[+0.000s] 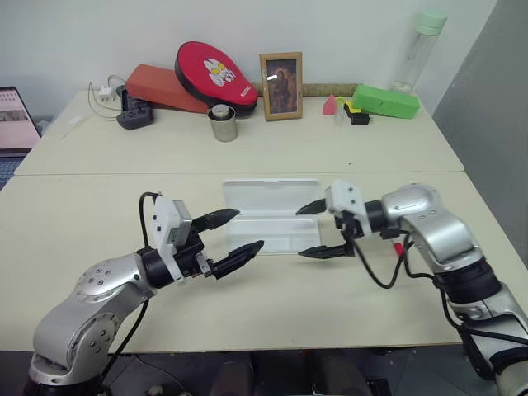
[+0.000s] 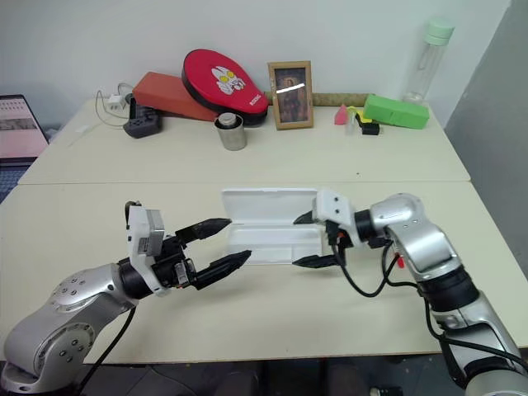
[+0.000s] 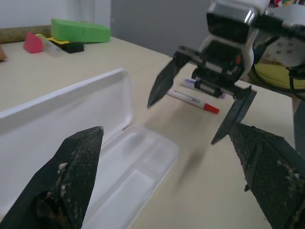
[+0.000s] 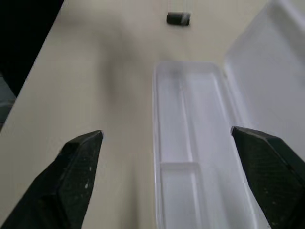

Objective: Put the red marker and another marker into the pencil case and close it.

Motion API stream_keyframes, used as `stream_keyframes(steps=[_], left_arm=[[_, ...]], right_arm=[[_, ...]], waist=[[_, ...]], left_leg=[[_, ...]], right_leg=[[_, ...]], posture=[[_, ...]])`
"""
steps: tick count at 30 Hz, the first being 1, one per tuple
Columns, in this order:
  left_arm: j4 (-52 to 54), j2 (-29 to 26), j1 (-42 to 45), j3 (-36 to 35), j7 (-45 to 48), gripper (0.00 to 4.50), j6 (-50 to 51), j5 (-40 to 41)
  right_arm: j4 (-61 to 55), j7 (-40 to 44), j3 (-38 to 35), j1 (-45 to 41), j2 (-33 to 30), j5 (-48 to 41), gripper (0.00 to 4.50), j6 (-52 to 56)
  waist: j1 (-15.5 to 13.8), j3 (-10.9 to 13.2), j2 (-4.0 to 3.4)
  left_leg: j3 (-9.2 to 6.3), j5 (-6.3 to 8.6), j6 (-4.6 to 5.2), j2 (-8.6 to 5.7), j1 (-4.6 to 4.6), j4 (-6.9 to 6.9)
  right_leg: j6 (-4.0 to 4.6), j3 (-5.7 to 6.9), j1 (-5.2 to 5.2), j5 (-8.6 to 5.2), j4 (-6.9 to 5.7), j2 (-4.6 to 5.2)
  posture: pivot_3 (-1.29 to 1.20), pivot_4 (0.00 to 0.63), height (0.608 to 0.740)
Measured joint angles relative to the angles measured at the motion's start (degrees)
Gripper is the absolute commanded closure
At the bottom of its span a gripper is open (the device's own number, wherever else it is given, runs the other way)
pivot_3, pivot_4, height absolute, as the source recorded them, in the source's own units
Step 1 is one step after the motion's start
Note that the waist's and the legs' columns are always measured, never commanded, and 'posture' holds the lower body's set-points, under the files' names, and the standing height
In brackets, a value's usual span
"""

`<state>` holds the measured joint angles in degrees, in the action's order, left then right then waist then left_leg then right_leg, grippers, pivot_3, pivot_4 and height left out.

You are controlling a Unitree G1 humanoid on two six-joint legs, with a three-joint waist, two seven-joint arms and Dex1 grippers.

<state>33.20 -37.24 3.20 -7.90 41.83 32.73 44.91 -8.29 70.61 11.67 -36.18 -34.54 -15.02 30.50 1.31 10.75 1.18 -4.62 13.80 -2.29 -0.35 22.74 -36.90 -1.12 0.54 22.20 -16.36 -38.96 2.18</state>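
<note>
The white pencil case (image 1: 276, 231) lies open in the middle of the table, its lid (image 1: 272, 196) folded back on the far side and its tray (image 4: 183, 143) empty. My left gripper (image 1: 235, 233) hovers open just off the case's left end. Over the right end my right gripper (image 1: 318, 229) is open with nothing between its fingers. The red marker (image 3: 195, 101) lies on the table behind the right gripper. In the head views only its red tip (image 1: 399, 245) shows under my right forearm. A pale purple marker (image 3: 187, 82) lies just beyond it, partly hidden.
Along the far edge stand a lime-green box (image 1: 384, 101), a picture frame (image 1: 281, 86), a metal cup (image 1: 223, 123), a red oval case (image 1: 216, 76) and a tall bottle (image 1: 421, 45). A laptop (image 1: 15, 120) sits far left. A small black object (image 4: 178, 18) lies past the case's end.
</note>
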Motion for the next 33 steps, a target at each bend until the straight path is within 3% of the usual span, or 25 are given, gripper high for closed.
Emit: stream_keyframes(steps=[8,17,24,33], left_arm=[[-7.89,6.61,14.25,13.06,3.2,0.0,-0.82,-5.43],[-15.82,13.48,21.03,20.77,7.88,0.0,-4.34,-10.63],[-18.01,14.98,22.41,21.02,9.13,0.0,-5.3,-12.18],[-18.11,15.37,22.38,21.04,8.38,0.0,-7.23,-16.07]], right_arm=[[-0.57,-15.62,-16.78,12.41,-6.01,-1.52,0.04,10.7],[-0.3,-30.74,-25.23,16.52,-9.66,1.77,0.04,18.67],[-6.02,-32.23,-25.89,18.09,-8.95,-1.87,0.04,24.53],[-4.82,-39.15,-20.43,16.94,-2.51,-1.93,0.04,29.66]], waist=[[-1.13,0.0,0.0],[-0.2,-0.01,-0.05],[0.3,-0.02,-0.06],[0.22,-0.02,-0.07]], left_leg=[[0.22,0.0,0.01,-0.05,0.05,-0.02],[0.3,-0.01,0.01,-0.03,-0.02,-0.01],[0.28,-0.01,0.01,-0.01,-0.04,-0.01],[0.25,-0.01,0.01,-0.02,-0.01,-0.02]], right_leg=[[-0.01,0.01,0.03,0.0,0.0,0.0],[-0.01,-0.01,0.02,0.0,-0.03,-0.12],[-0.01,-0.01,0.01,0.0,-0.04,-0.14],[-0.02,-0.01,0.0,0.0,-0.04,-0.1]], posture=[[0.0,0.15,0.74],[0.0,0.15,0.74],[0.0,0.15,0.74],[0.0,0.15,0.74]])
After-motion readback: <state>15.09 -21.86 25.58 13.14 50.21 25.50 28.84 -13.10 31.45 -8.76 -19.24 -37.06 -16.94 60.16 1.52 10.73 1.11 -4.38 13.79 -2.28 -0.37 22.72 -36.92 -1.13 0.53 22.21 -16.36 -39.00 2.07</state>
